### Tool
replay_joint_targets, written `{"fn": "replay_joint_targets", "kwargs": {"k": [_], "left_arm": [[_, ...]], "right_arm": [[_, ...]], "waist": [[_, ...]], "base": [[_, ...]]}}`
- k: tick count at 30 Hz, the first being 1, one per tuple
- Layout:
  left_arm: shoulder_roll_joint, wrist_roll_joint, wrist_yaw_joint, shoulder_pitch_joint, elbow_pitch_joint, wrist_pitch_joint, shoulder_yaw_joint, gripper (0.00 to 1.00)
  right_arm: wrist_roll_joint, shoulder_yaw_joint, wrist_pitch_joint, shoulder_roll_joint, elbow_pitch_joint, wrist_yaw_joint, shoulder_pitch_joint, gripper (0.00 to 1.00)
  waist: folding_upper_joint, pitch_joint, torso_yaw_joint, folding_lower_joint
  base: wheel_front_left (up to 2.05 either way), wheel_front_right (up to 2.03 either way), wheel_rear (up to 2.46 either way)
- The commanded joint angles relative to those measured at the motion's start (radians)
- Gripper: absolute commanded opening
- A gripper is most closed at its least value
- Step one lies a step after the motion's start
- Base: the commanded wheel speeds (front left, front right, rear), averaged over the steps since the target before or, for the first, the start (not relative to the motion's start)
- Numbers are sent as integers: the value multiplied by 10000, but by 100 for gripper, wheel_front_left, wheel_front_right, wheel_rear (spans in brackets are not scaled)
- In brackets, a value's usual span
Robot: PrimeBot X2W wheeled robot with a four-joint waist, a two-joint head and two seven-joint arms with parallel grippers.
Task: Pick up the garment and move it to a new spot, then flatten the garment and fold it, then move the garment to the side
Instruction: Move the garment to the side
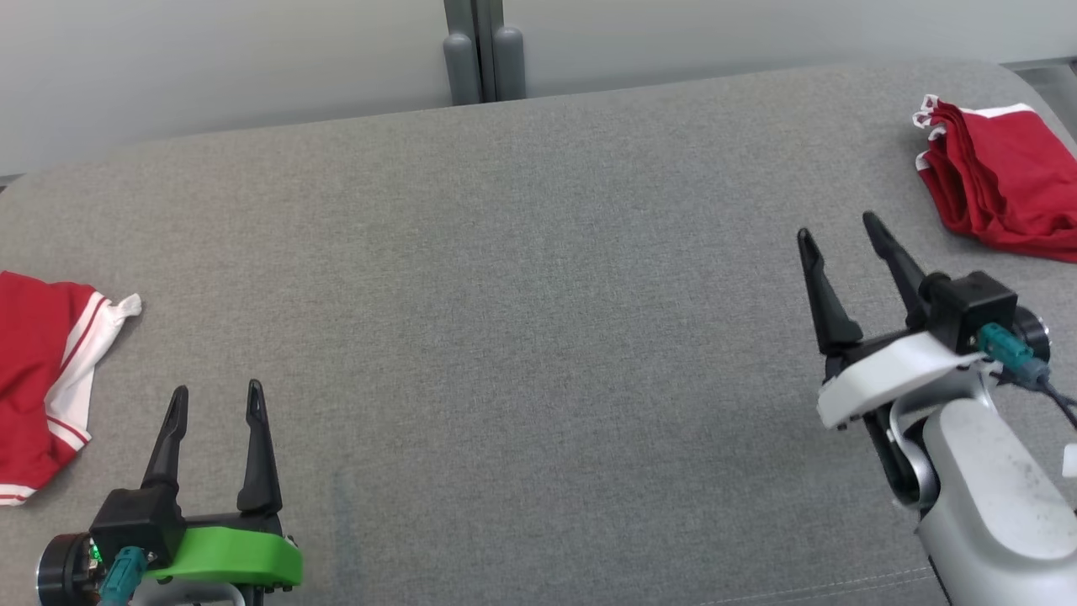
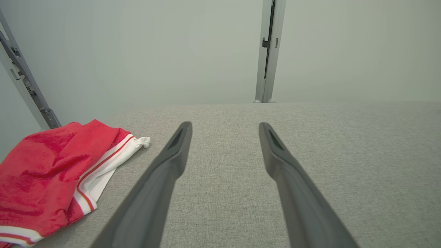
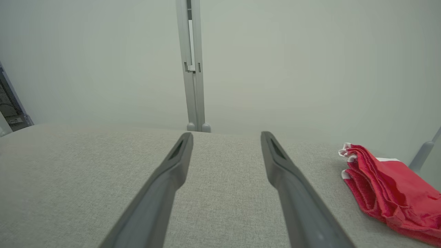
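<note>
A loose red garment (image 1: 38,370) with white striped trim lies crumpled at the left edge of the grey surface; the left wrist view has it (image 2: 51,175) at lower left. My left gripper (image 1: 216,402) hovers open just right of it, empty. A second red garment (image 1: 1001,181), folded into a neat stack, sits at the far right; the right wrist view has this folded stack (image 3: 389,193) at its right edge. My right gripper (image 1: 841,229) is open and empty, to the left of and nearer than that stack.
The grey padded surface (image 1: 522,320) stretches wide between the two garments. A grey post (image 1: 484,50) rises behind its far edge against a pale wall. The surface's corners round off at far left and far right.
</note>
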Motion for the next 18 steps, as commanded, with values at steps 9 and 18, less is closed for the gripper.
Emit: {"fn": "replay_joint_targets", "kwargs": {"k": [9, 18], "left_arm": [[-113, -69, -116, 340, 493, -25, 46, 100], [-200, -40, -159, 508, 809, -26, 86, 100]], "right_arm": [[-230, -289, -28, 731, -849, -14, 2075, 100], [-542, -864, -29, 1274, -1581, -14, 3278, 100]], "waist": [[0, -818, 362, 1], [0, -1238, 592, 1]], "base": [[0, 0, 0], [0, 0, 0]]}}
